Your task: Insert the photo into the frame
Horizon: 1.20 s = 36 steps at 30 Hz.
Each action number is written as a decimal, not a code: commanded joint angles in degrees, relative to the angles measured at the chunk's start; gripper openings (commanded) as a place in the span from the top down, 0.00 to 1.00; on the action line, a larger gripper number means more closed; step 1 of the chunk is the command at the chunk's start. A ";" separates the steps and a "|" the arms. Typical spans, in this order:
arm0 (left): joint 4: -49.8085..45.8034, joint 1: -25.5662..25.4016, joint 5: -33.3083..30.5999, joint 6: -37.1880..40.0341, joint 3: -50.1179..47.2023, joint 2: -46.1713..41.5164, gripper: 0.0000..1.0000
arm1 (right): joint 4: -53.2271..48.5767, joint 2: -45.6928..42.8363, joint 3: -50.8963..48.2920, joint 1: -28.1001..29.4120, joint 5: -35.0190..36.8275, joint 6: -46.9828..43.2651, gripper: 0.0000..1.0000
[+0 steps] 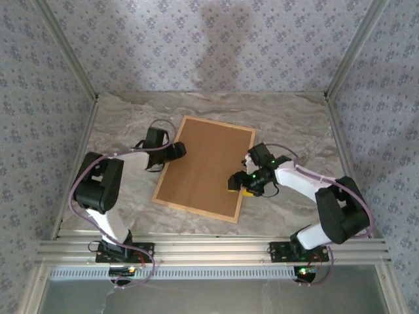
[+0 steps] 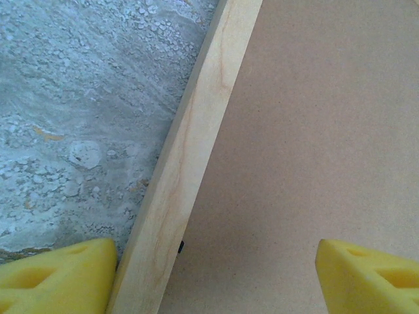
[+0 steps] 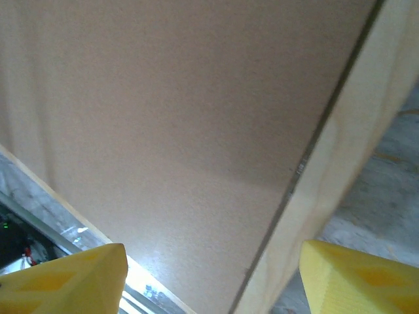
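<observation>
**Frame flat on table, brown board up, both grippers spread over its long rails**

The frame [image 2: 190, 144] is laid flat mid-table [image 1: 124, 121], between the two arms. Its opening is filled by a plain brown board [image 1: 206, 167], facing up. The long axis is run near-to-far, with the far end swung slightly to the right; the short rails are at the near and far ends.

The left gripper [image 2: 216, 278] is held low over the left long rail, toward its far half. Its jaws are spread wide: one yellow fingertip [image 2: 59, 278] is seen over bare table just beside the rail's outer edge, the other [image 2: 366, 278] over the board. Nothing is pinched.

The right gripper [image 3: 213, 278] is held over the right long rail, toward its near half. Its jaws are also spread, with board and rail seen between the fingertips. Contact with the frame cannot be told.
</observation>
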 commanded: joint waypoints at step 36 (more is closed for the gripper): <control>-6.29 1.40 4.99 0.79 -0.36 -1.32 0.19 | -7.13 -3.12 -2.67 25.21 21.41 -11.76 0.01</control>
